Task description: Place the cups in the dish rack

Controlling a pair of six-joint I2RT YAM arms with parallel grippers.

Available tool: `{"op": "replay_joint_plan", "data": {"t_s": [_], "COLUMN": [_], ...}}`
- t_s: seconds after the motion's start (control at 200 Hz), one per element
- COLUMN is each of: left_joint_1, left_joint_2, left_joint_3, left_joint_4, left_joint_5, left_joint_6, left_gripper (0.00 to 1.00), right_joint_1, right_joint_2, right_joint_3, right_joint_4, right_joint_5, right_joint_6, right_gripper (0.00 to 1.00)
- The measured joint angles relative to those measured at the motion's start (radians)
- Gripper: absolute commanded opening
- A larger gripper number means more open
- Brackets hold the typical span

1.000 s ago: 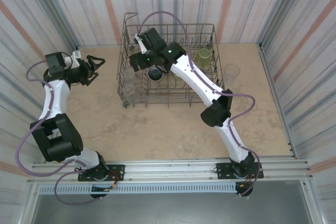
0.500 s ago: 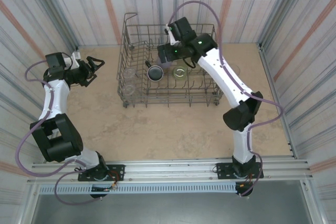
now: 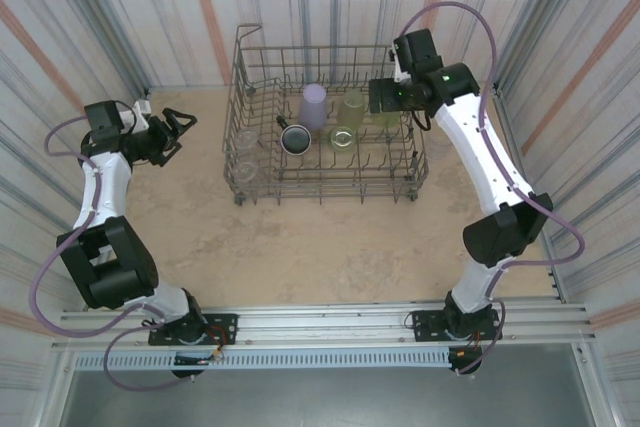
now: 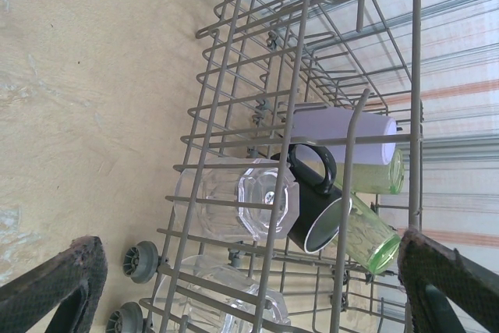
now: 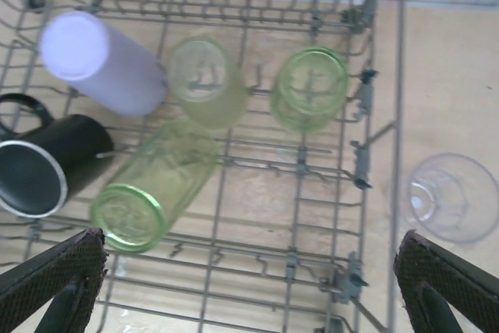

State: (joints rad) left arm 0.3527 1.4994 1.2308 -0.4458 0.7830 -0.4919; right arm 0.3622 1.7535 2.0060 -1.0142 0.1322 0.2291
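No writing, label, brand, number or sign could be read anywhere, neither on the cups (image 5: 308, 99) nor on the rack (image 3: 375, 162).
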Motion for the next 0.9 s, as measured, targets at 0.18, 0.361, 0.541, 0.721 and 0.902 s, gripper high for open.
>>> {"op": "replay_joint_plan", "data": {"t_s": [0.18,0.361,0.541,0.721,0.902], "left_joint_1": [0.0,0.0,0.0,0.0,0.0], "left_joint_2": [0.0,0.0,0.0,0.0,0.0], "left_joint_3": [0.0,0.0,0.0,0.0,0.0], "left_joint_4": [0.0,0.0,0.0,0.0,0.0], "left_joint_5": [0.0,-0.007,-0.011,-0.017,-0.023], "left_joint_6": [0.003,0.003,0.003,0.006,0.01], "left_gripper": [0.99,0.99,0.99,0.99,0.99], "right_joint_1": [-0.098,-0.192,-0.269,-0.297,-0.334], "right_joint_2": [-0.033,-0.037,-0.037,-0.031,0.021], "right_joint_3": [-0.102,-0.171,-0.182,-0.196,-0.196], "right_joint_4": [0.004,0.015,0.022,0.039,0.054], "right_joint_5": [0.0,0.003,-0.001,-0.01,-0.031], "right_joint_6": [0.007,0.007,0.007,0.016,0.033], "right_gripper": [0.99,0.99,0.99,0.99,0.96]}}
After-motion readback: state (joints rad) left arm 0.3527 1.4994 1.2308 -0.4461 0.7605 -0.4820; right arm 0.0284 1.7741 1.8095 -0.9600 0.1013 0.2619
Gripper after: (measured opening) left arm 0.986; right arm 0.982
